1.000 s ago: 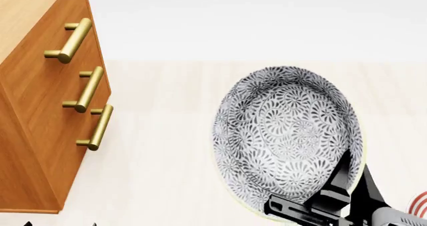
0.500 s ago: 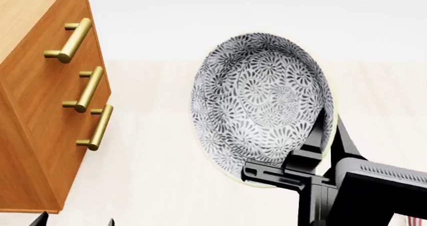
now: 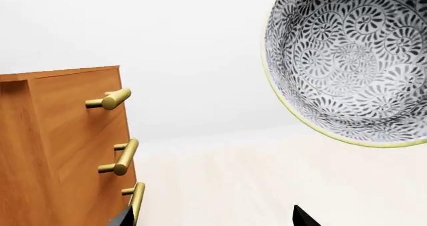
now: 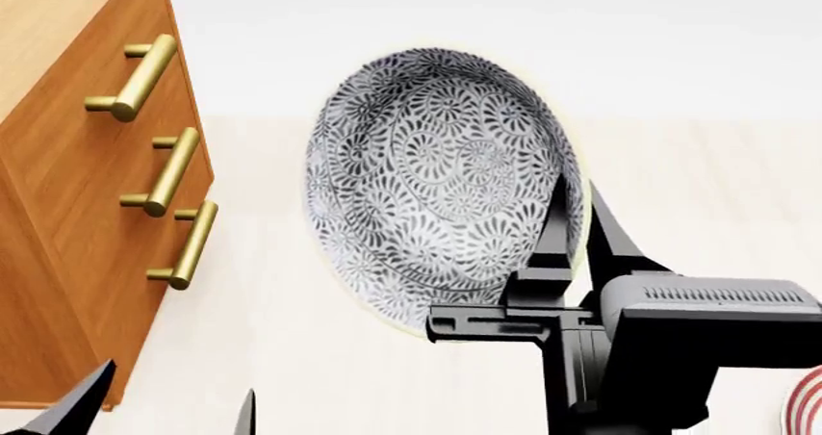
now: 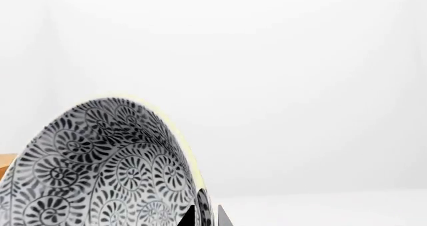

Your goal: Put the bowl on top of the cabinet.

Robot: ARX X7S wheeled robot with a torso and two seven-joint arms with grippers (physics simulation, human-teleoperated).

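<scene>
The bowl (image 4: 444, 185) is white, covered inside with a dense grey-black floral swirl pattern, and edged by a thin pale yellowish rim. Beside it, the cabinet (image 4: 77, 214) is orange-brown wood with a lighter tan top, and its three bar handles (image 4: 165, 173) are brass gold. The right gripper (image 4: 565, 238) at the bowl's rim is black. A plate (image 4: 807, 404) past the gripper shows red rings on white. The floor (image 4: 295, 358) is pale cream.
</scene>
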